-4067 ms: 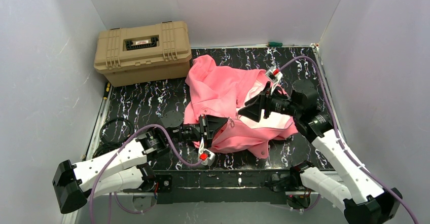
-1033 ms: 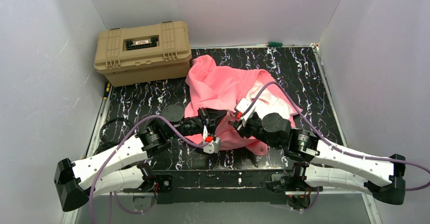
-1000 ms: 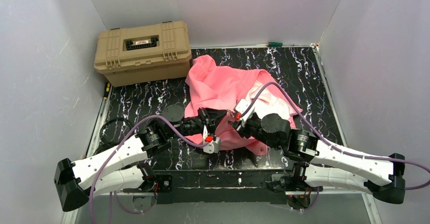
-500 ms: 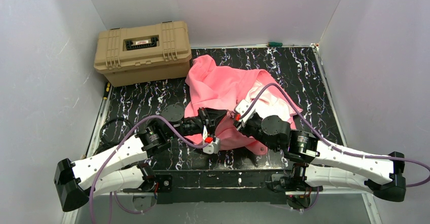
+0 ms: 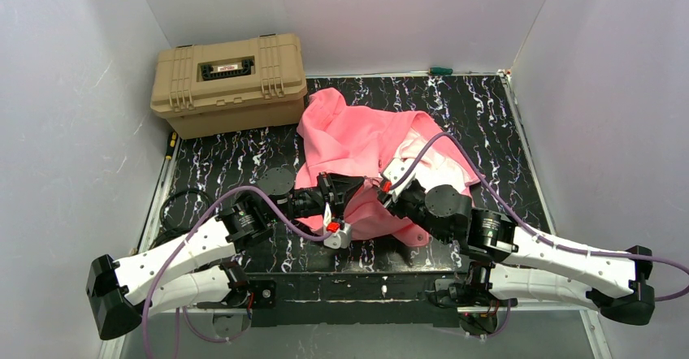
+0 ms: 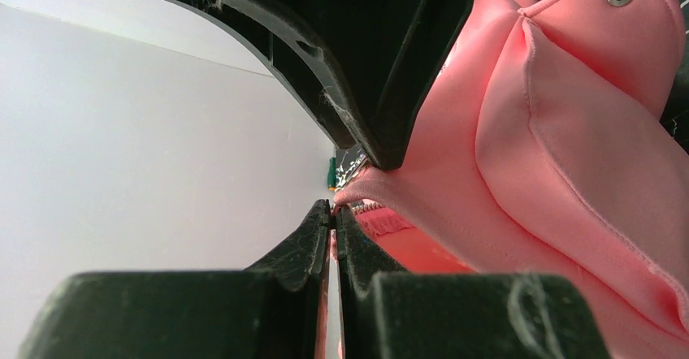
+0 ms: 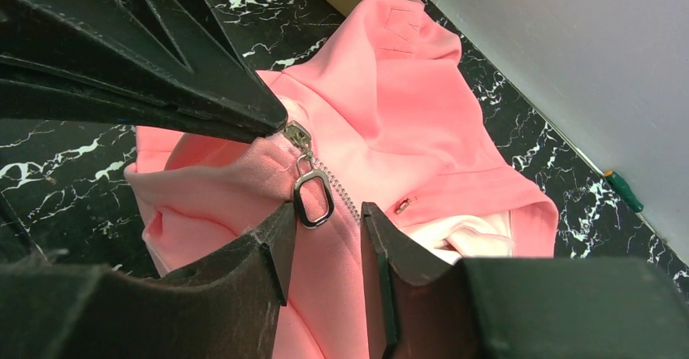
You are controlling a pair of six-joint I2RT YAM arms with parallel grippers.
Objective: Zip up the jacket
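Observation:
The salmon-pink jacket [image 5: 357, 136] lies crumpled on the black marbled table, with pale lining [image 5: 431, 157] showing at its right. My left gripper [image 5: 345, 190] is shut on the jacket's front edge by the zipper teeth; in the left wrist view its fingertips [image 6: 333, 213] pinch the hem. My right gripper [image 5: 375, 193] faces it from the right, open. In the right wrist view the silver zipper pull [image 7: 313, 196] hangs just beyond the right gripper [image 7: 327, 213], close to its left fingertip, with the jaws standing apart.
A tan hard case [image 5: 227, 83] stands at the table's back left. A green-handled tool [image 5: 440, 71] lies by the back wall. Cables [image 5: 183, 205] coil at the left edge. White walls close in on three sides.
The right arm has swung from the jacket's right side round to the front, and its gripper now faces the left gripper at the zipper. Over the last second it shifted slightly right. The left stays shut.

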